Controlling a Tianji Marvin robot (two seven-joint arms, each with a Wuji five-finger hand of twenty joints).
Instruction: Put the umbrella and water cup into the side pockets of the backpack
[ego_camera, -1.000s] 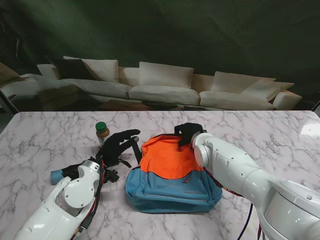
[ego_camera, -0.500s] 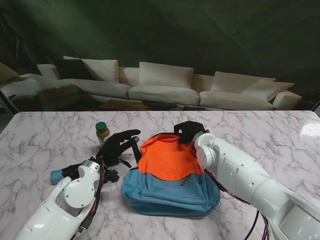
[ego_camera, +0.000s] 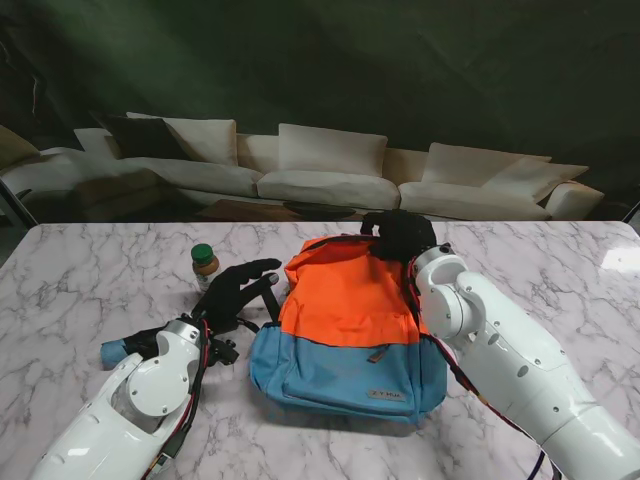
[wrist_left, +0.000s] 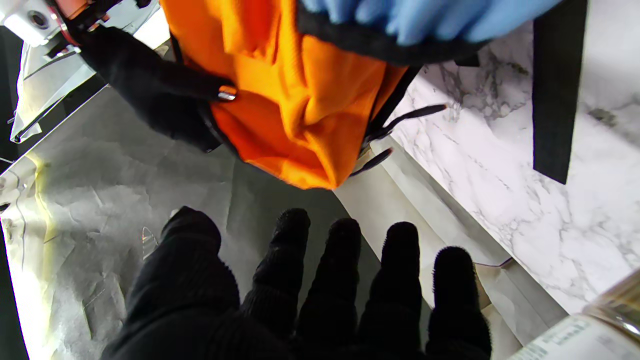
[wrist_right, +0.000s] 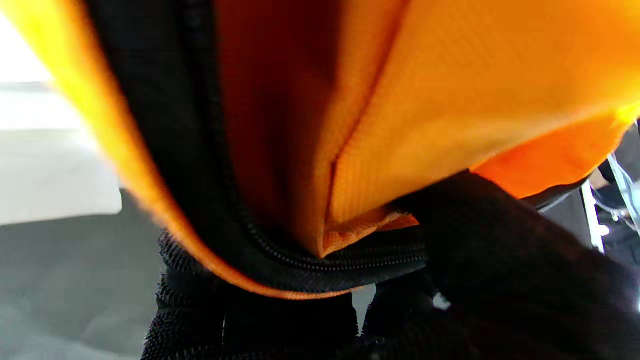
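The right hand (ego_camera: 398, 236) grips the top edge of the orange and blue backpack (ego_camera: 345, 330), which rests on the marble surface (ego_camera: 100, 270). The left hand (ego_camera: 232, 291) hovers just beside it, fingers (wrist_left: 400, 270) spread and holding nothing. A green-capped bottle (ego_camera: 204, 265) stands farther from me.

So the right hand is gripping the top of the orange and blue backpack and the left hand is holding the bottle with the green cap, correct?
Not quite. The right hand does grip the backpack top, but the left hand is open and holds nothing; the green-capped bottle stands apart from it on the table, as the stand view shows.
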